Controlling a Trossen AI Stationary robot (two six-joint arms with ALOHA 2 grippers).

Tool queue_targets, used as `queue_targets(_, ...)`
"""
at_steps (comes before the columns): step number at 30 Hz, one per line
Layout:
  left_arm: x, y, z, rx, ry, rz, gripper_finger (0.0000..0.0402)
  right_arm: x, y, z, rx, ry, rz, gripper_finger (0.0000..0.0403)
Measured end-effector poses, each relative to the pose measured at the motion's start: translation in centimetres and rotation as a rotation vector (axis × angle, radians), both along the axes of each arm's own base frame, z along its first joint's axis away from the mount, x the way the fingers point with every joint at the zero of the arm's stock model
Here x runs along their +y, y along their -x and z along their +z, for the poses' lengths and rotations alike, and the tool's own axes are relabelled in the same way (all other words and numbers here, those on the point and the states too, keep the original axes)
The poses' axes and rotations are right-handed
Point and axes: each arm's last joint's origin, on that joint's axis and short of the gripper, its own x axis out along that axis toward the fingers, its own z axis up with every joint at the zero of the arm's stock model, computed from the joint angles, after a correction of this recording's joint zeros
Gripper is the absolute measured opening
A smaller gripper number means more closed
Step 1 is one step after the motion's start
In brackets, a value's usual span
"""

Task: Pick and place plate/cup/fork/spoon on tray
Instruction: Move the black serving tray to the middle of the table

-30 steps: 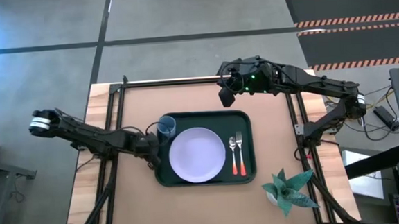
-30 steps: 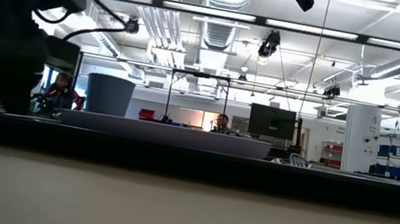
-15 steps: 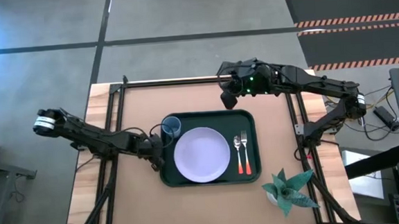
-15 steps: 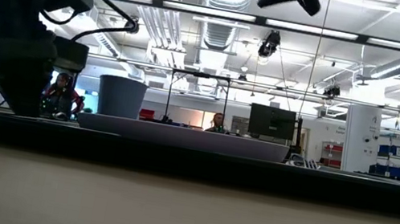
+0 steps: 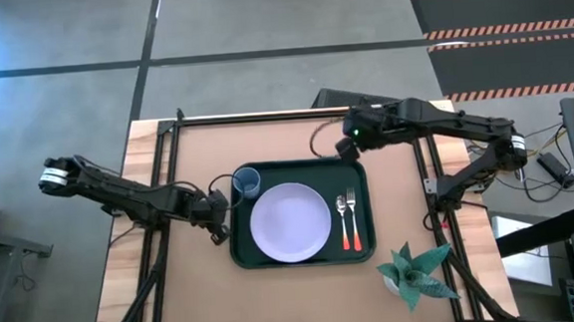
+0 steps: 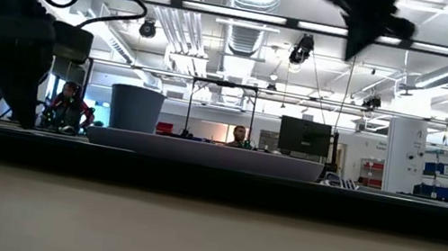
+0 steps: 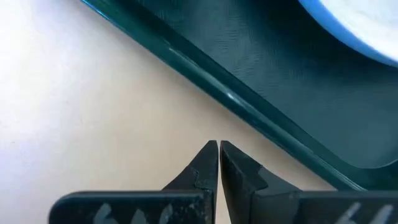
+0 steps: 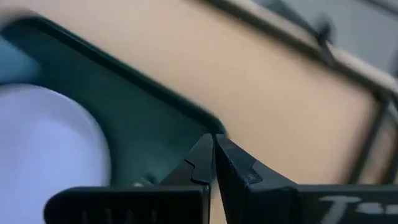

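We see L gripper [image 5: 217, 211] fingers shut, empty, just left of tray [image 5: 298, 172]. R gripper [image 5: 344, 145] shut, empty, over tray's far-right corner. Tray holds plate [image 5: 291, 222], cup [image 5: 246, 183], spoon [image 5: 341, 220], fork [image 5: 351, 220]; low view hides cutlery.

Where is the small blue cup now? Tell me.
In the high view, the small round blue cup stands in the dark green rectangular tray's far-left corner, beside the pale lavender-white plate.

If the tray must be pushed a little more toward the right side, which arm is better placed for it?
Probably the left. The left gripper, jaws shut, sits low by the tray's left edge. The right gripper, also shut, is at the tray's far right corner.
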Motion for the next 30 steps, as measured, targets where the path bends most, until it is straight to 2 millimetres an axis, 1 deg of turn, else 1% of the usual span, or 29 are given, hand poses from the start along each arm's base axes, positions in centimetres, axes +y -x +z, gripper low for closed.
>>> queue_targets(2,0.0,0.0,-0.1,0.005,-0.002,0.000,0.0000,0.3,0.8,-1.6,0.097,-0.051,-0.080,0.0008)
queue_targets(4,0.0,0.1,-0.4,0.019,-0.004,0.000,0.0000,0.7,1.3,-3.3,0.156,-0.119,-0.134,0.0008)
queue_targets(9,0.0,0.0,-0.6,0.029,-0.007,0.000,0.0000,1.8,1.7,-7.8,0.254,-0.259,-0.179,0.0008)
queue_targets(14,0.0,0.0,-0.5,0.027,-0.005,-0.001,0.0000,2.8,2.2,-11.4,0.282,-0.336,-0.206,0.0008)
queue_targets(19,0.0,0.0,-0.5,0.028,0.002,-0.004,0.0000,3.4,2.4,-14.5,0.250,-0.388,-0.207,0.0008)
queue_targets(24,-0.1,0.0,-0.5,0.030,0.011,-0.011,0.0000,3.6,2.8,-16.9,0.229,-0.398,-0.210,0.0008)
queue_targets(30,-0.1,0.0,-0.5,0.031,0.013,-0.013,0.0000,3.7,3.9,-18.4,0.277,-0.400,-0.230,0.0008)
